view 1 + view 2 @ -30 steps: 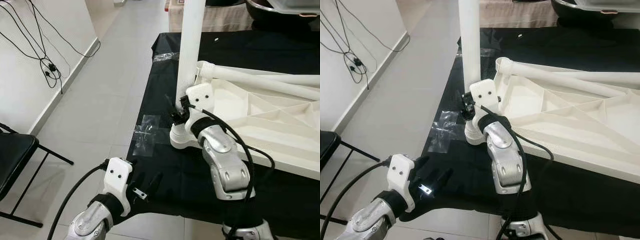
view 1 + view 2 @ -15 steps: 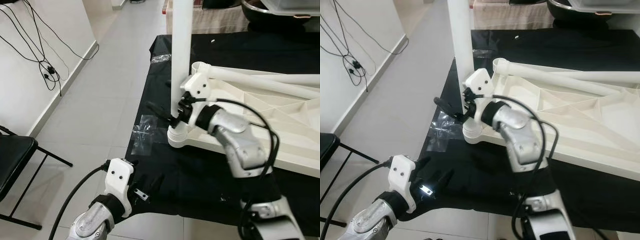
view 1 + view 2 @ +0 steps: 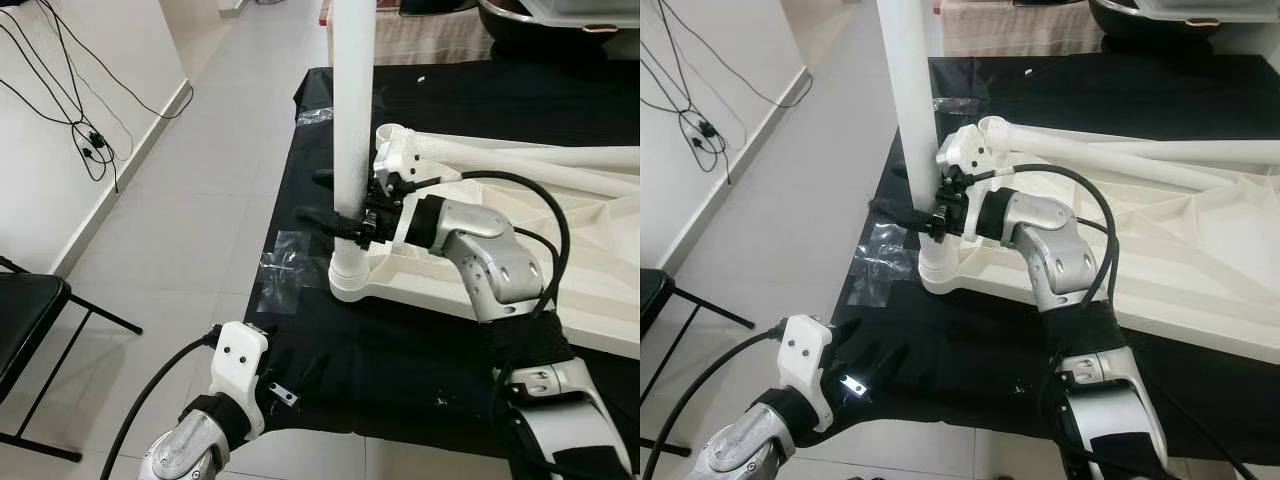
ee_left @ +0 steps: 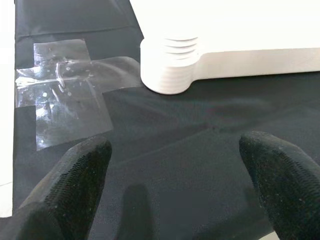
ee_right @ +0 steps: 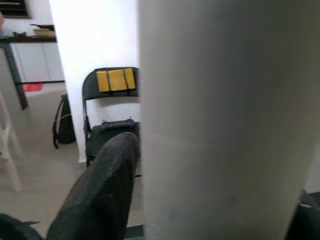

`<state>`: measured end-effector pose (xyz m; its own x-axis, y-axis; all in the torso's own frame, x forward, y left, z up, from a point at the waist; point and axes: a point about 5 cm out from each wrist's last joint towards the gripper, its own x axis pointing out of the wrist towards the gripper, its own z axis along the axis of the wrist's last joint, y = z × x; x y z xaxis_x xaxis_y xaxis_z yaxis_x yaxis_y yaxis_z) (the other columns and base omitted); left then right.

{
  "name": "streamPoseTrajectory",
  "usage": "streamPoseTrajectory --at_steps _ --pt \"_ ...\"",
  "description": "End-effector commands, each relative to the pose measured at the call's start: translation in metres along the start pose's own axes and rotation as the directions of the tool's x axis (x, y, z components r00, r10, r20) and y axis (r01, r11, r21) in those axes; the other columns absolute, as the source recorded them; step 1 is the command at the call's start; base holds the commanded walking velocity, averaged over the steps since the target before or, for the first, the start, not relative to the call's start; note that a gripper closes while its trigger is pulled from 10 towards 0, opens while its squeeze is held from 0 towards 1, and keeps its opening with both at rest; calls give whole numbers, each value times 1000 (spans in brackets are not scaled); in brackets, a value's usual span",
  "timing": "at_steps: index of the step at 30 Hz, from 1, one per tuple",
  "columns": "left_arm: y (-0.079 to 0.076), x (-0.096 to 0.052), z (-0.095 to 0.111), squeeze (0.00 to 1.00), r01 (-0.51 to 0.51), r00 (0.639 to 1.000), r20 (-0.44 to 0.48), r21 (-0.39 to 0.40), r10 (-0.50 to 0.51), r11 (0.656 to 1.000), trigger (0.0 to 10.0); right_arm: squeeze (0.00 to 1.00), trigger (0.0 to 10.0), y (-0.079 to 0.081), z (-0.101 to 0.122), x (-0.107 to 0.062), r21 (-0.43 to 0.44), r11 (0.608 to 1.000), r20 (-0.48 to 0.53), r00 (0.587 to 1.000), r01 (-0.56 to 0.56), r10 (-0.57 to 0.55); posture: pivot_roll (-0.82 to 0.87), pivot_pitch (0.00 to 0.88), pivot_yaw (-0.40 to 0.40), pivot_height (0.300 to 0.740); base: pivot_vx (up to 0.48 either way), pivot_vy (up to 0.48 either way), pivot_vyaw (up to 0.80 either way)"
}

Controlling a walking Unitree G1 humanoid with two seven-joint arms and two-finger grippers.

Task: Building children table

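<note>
Leg (image 3: 352, 130) and socket (image 3: 349, 277) are seen joined, the white leg held upright at the near-left corner of the overturned tabletop (image 3: 520, 240) on the black-draped surface (image 3: 330, 340). Low on the leg, the right end effector (image 3: 335, 200) is clamped around it. The left end effector (image 4: 175, 185) is held apart above the cloth, near clear tape (image 4: 65, 95).
</note>
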<state>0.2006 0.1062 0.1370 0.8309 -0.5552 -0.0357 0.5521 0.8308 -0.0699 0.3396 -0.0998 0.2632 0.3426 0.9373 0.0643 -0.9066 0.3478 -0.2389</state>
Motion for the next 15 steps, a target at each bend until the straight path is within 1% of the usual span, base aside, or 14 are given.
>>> streamPoseTrajectory --at_steps 1,3,7,9,10,11,12,13,14,15 --pt "0 -2 -2 0 -13 1000 -9 2 13 1000 10000 0 0 7 2 9 1 997 22 996 -81 81 22 182 51 740 0 0 0" --pt "0 -1 -2 0 -14 1000 -7 1 14 1000 10000 0 0 5 2 8 4 996 23 996 -85 85 21 182 49 740 0 0 0" --pt "0 0 -2 0 -18 1000 -3 0 18 1000 10000 0 0 5 -5 3 -4 1000 2 1000 -9 9 16 182 40 740 0 0 0" --pt "0 0 -2 0 -18 1000 -2 0 18 1000 10000 0 0 7 -15 6 31 994 -15 994 106 -105 14 183 33 740 0 0 0" --pt "0 0 -1 0 -19 1000 -1 -1 19 1000 10000 0 0 18 -27 13 80 964 -26 967 255 -254 23 191 27 740 0 0 0" --pt "0 0 -1 0 -19 1000 -1 -1 19 1000 10000 0 0 18 -27 13 80 964 -26 967 255 -254 23 191 27 740 0 0 0" --pt "0 0 -1 0 -19 1000 -1 -1 19 1000 10000 0 0 20 -38 15 59 901 -77 902 429 -425 38 186 21 740 0 0 0" --pt "1 0 -1 0 -19 1000 -1 -1 19 1000 10000 0 0 21 -46 13 -1 813 -122 807 583 -578 38 186 21 740 0 0 0" --pt "1 0 -1 0 -19 1000 -1 -1 19 1000 10000 0 0 38 -57 12 -40 718 -164 704 695 -691 45 193 30 740 0 0 0" --pt "1 0 -1 0 -19 1000 -1 -1 19 1000 10000 0 0 38 -57 12 -40 718 -164 704 695 -691 45 193 30 740 0 0 0"
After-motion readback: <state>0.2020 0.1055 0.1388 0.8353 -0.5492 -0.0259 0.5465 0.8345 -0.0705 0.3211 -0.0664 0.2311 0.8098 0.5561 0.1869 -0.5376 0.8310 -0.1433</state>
